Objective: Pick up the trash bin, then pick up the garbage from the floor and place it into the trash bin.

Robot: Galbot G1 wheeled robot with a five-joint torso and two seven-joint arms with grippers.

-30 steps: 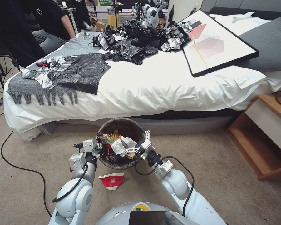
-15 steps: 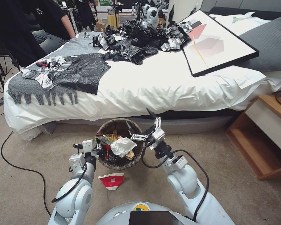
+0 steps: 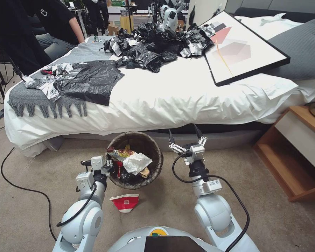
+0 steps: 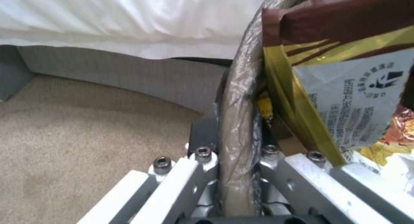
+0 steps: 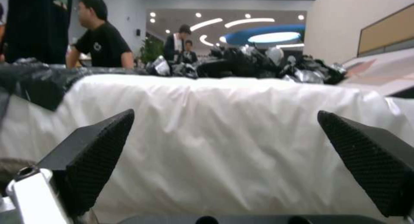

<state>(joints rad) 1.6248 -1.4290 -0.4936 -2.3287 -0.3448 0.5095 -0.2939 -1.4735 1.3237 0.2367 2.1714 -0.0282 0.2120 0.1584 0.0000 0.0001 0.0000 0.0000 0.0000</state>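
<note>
The trash bin sits on the carpet just in front of the bed, holding a snack wrapper and crumpled white tissue. The left gripper pinches the bin's near-left rim, fingers closed either side of it. A flattened red cup lies nearer (beside the left arm). The right gripper hovers right of the bin, fingers spread wide, empty.

A round bin lined with a dark brown plastic bag holds a yellow-and-brown foil snack wrapper and crumpled white paper. A red-and-white paper cup lies on beige carpet. Behind, a white-sheeted bed carries glossy black plastic bags and a grey fringed blanket.
</note>
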